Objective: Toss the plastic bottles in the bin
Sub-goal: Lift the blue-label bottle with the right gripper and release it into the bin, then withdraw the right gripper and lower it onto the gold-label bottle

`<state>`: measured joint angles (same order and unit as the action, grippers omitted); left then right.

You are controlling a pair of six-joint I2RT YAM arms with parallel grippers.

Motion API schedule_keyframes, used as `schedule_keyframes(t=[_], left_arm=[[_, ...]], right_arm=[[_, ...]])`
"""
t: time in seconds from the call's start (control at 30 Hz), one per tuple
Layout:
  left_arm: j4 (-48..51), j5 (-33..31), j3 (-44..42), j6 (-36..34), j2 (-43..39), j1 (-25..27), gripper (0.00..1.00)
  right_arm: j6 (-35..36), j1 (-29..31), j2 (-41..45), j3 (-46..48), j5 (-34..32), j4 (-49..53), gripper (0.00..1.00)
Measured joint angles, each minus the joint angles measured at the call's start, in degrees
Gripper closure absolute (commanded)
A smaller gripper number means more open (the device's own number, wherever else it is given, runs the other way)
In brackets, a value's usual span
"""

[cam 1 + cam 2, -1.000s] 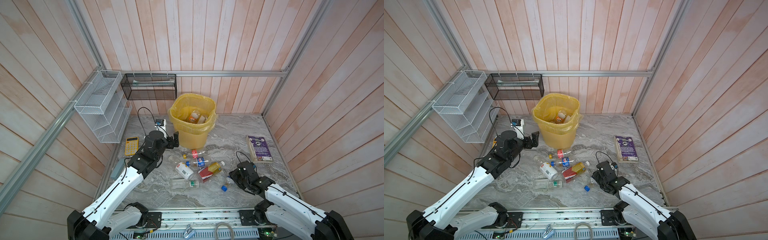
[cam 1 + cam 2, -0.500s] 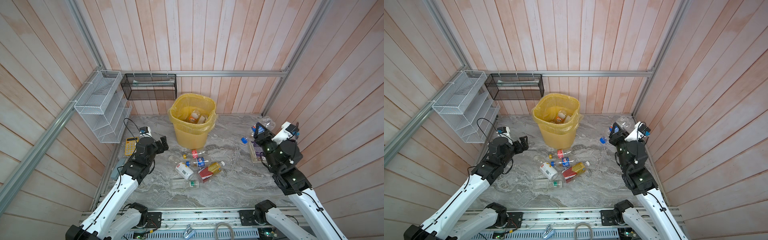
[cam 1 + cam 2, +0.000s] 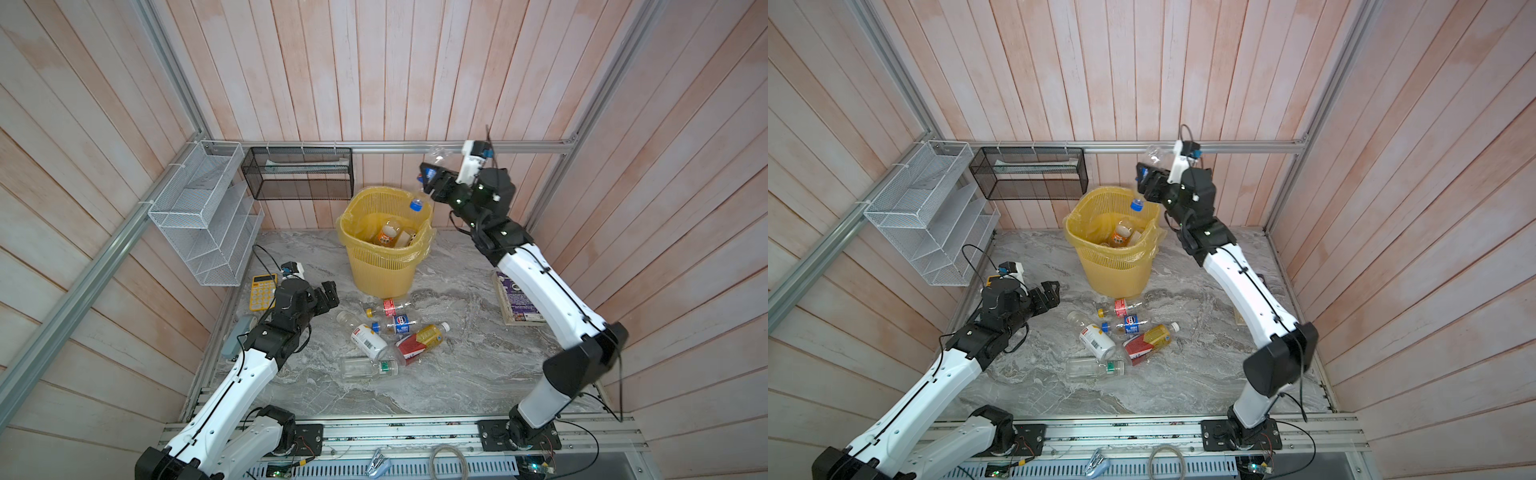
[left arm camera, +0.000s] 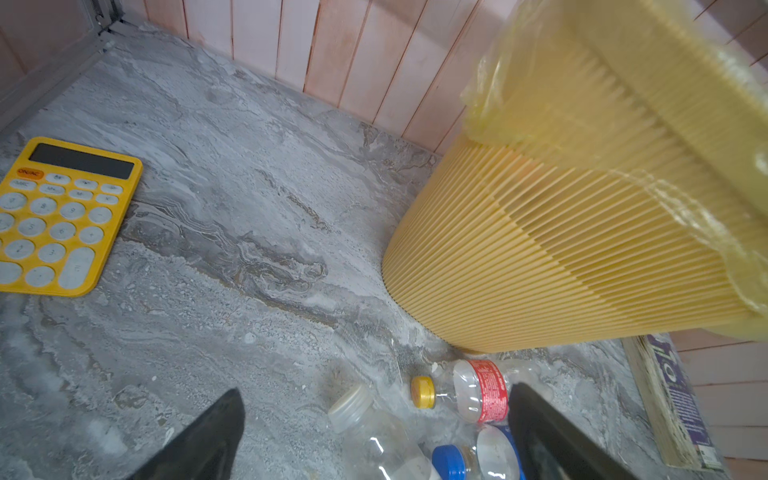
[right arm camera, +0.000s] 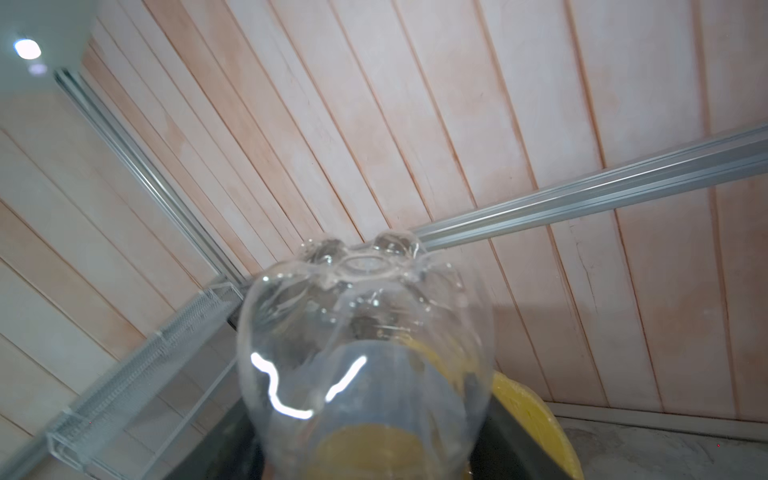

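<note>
With my left gripper (image 3: 328, 293) wide apart and empty, my right gripper (image 3: 430, 183) has the bottle (image 5: 365, 353) between its jaws, clamped or loose I cannot tell, cap down over the bin (image 3: 382, 270) rim, so it may hit this rim and bounce out.

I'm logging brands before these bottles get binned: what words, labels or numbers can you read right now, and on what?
"ON/AC": orange key on the yellow calculator.
Calculator's other keys: blurred.
Blue-label bottle: round logo, lettering too small to read.
Red-label bottle: white print, too small.
White bottle: barcode, digits unreadable.
Purple book: large letters, cut off, unreadable.
</note>
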<state>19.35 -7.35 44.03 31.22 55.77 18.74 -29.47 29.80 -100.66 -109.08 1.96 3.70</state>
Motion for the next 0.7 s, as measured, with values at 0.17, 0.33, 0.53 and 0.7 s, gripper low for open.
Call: schedule_keyframes(t=[0.17, 0.33, 0.53, 0.7], left_arm=[[2.0, 0.0, 0.0, 0.1, 0.1, 0.0, 0.00], [2.3, 0.1, 0.0, 0.9, -0.3, 0.0, 0.00], [2.3, 1.1, -0.1, 2.7, -0.8, 0.0, 0.00], [0.9, 2.8, -2.3, 5.2, -1.6, 0.0, 0.00]], right_arm=[[3.3, 0.5, -0.6, -0.6, -0.4, 8.9, 0.01], [4.8, -0.6, 5.9, -0.2, -1.7, 9.8, 0.00], [5.1, -0.7, 13.4, 4.9, -2.1, 5.9, 0.00], [3.3, -1.0, 18.2, 20.7, -2.6, 1.9, 0.00]])
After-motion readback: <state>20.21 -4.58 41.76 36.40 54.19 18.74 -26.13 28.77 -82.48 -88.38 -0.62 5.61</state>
